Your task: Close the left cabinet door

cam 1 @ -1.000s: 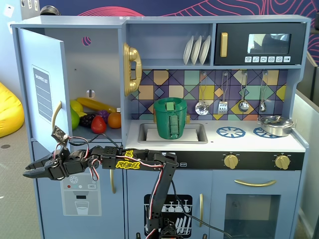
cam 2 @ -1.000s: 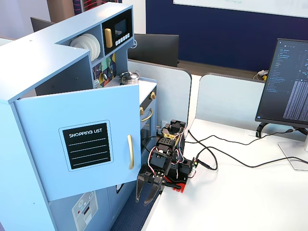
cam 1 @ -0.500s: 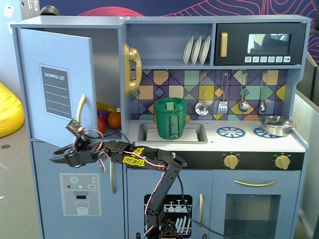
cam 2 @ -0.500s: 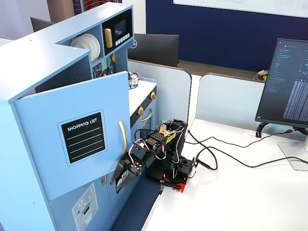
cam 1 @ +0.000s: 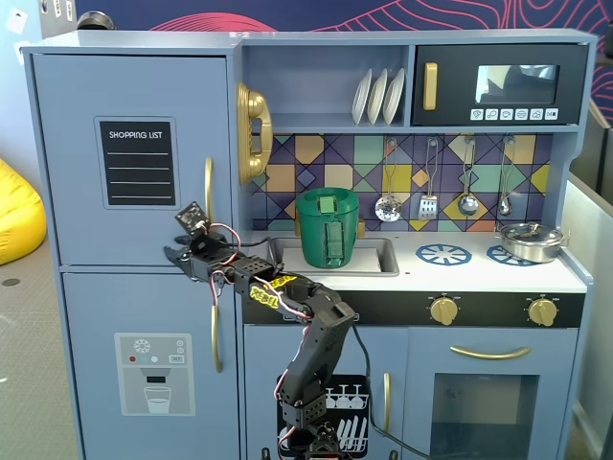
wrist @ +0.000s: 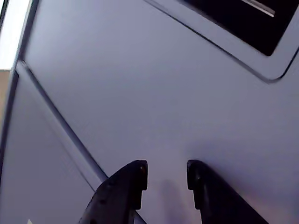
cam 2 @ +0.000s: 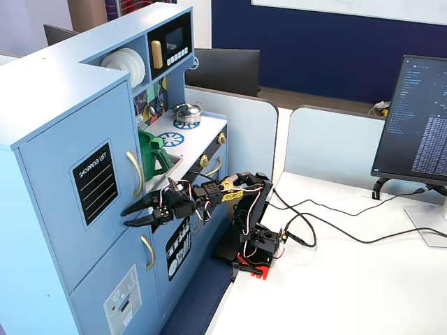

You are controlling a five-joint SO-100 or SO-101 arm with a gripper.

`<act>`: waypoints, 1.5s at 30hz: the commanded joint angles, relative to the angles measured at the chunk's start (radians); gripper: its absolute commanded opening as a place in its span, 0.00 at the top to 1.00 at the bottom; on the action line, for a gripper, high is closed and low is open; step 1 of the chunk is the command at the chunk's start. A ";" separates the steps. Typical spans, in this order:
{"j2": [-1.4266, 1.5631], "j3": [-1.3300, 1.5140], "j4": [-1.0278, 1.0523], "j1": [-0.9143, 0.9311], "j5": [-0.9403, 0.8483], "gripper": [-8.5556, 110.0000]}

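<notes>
Smooth matte light-blue fridge door [cam 1: 134, 153] with black chalkboard panel sits flush, closed. Black plastic gripper [wrist: 167, 175] jaws slightly parted, empty, just off the door near its curved gold handle [cam 1: 208, 192]; the wrist and side views show the gap.

1. In a fixed view we see the left cabinet door [cam 1: 134, 158] flush in the upper left of the toy kitchen [cam 1: 316, 43], above the lower door [cam 1: 144, 369].
2. The hand [cam 1: 174, 254] sits just before that door's lower edge, beside its handle [cam 1: 208, 192].
3. The arm's base [cam 2: 255, 248] stands at the table [cam 2: 349, 293] edge nearest the kitchen.
4. The monitor [cam 2: 419, 118] stands at the table's far right corner.
</notes>
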 commanded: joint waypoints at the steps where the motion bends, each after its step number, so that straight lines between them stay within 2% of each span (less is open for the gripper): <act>1: 0.074 0.003 0.034 0.031 0.066 0.93; 5: 0.318 0.035 0.492 -0.081 0.201 0.93; 9: 0.577 0.218 0.721 -0.095 0.268 0.93; 13: 0.851 0.443 0.971 0.074 0.291 0.93; 17: 1.063 0.689 1.223 0.411 0.244 0.93; 20: 1.170 0.862 1.305 0.634 0.273 0.93; 23: 1.207 0.962 1.390 0.723 0.356 0.93; 31: 1.204 1.065 1.522 0.749 0.499 0.93; 34: 1.209 1.065 1.603 0.752 0.488 0.92; 45: 1.210 1.065 1.603 0.758 0.512 0.90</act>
